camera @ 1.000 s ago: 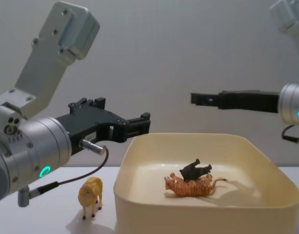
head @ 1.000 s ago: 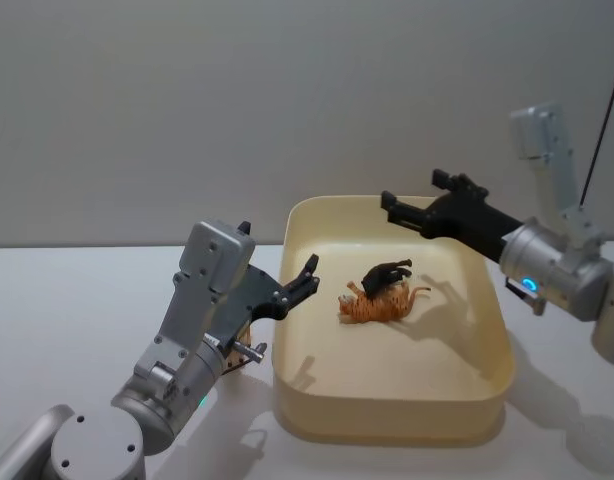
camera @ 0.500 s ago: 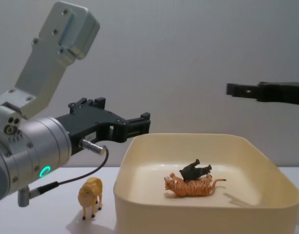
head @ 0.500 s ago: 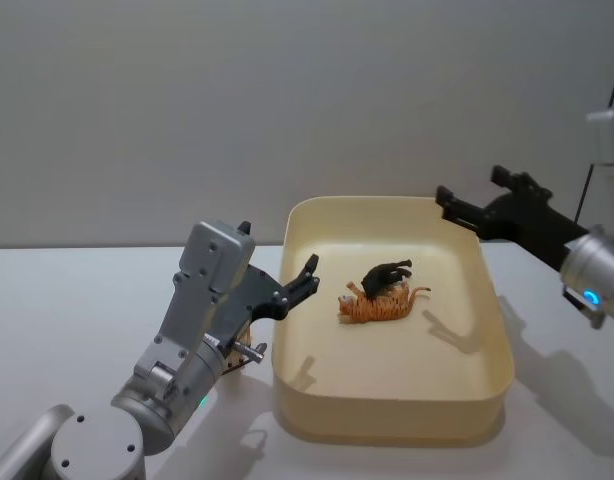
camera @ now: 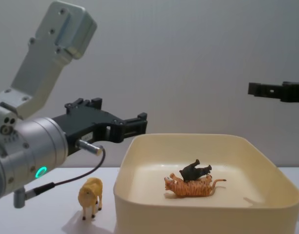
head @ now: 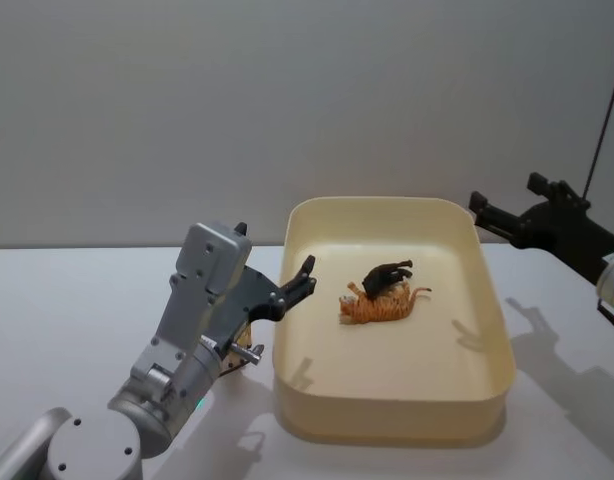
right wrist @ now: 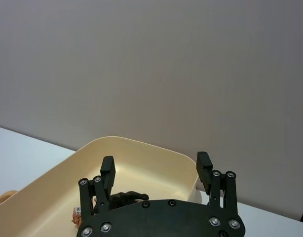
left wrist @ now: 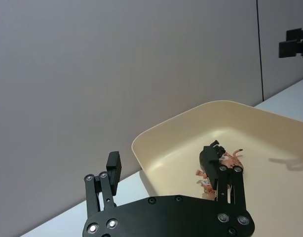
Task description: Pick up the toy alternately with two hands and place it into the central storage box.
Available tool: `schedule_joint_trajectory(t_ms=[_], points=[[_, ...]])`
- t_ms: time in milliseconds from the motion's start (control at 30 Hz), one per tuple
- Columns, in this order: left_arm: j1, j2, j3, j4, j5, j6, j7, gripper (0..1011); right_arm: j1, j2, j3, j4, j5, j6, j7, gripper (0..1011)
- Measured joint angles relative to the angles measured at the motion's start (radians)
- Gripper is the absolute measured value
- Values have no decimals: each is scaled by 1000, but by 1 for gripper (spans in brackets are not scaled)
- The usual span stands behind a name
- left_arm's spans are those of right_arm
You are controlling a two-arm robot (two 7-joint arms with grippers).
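Looks mostly done: tiger (head: 379, 306) and black toy (head: 386, 274) lie in the storage box (head: 387, 428) mid-tabletop, a yellow toy (camera: 90, 194) waits just outside it toward the tabletop's left edge, left gripper (head: 298, 284) and right gripper (right wrist: 156, 167) both spread, empty.

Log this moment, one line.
left gripper open, at box left rim | right gripper open, near right-rear corner | tiger, black toy in box | yellow toy on table

Soft, even overhead light lets my left gripper (head: 299, 283) cast a faint shadow on the storage box (head: 387, 425) wall beneath it, my right gripper (head: 477, 205) another on the table (head: 67, 300) below.
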Motion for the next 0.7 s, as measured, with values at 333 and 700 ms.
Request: schedule_joint_trajectory(t_ms=[333,700], points=[[57,45,-18,-77,-41,63,88,1001,-19,12,8,-22,9,3,-9,1001],[124,119,-49,-158,-102,184,139,1001,-29,18,12,-35,14,5,-15,1001]])
